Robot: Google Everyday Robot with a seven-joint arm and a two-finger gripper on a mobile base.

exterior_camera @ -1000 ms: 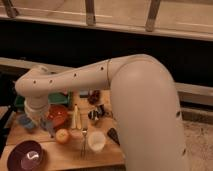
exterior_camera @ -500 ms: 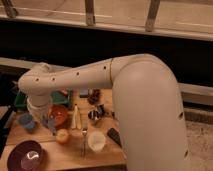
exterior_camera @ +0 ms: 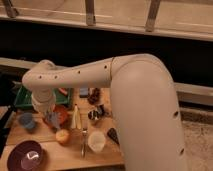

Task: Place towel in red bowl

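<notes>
My white arm reaches in from the right and bends down at the left over the wooden table [exterior_camera: 60, 150]. The gripper [exterior_camera: 50, 118] hangs at the left rim of the red bowl [exterior_camera: 61, 115], well above it. A small bluish-grey patch at the gripper's tip may be the towel [exterior_camera: 49, 120], but I cannot tell for sure. The arm hides part of the bowl.
A blue cup [exterior_camera: 26, 121] stands left of the bowl and a green tray [exterior_camera: 24, 97] behind it. A purple bowl [exterior_camera: 26, 155] sits front left. An orange fruit [exterior_camera: 62, 136], a white cup [exterior_camera: 96, 141], yellow bananas and a metal cup [exterior_camera: 94, 116] crowd the middle.
The gripper has shifted slightly to the right, closer over the red bowl. The things on the table have not moved.
</notes>
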